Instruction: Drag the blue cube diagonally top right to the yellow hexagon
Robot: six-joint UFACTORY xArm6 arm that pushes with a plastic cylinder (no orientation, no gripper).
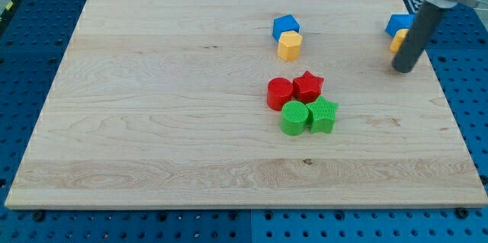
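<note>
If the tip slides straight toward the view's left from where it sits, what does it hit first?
Hedged: my tip probably meets nothing along that line. The yellow hexagon and blue cube lie above it, the red star just below. Depth is unclear.

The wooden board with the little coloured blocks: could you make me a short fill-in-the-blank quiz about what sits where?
1. The blue block near the board's middle touches a ___ hexagon block just below it.
2. The red star block sits right of the red ___ block.
3. There are ___ green blocks, a cylinder and a star.
4. My tip is at the view's ___ side, beside another blue block.

Missing words: yellow; cylinder; two; right
</note>
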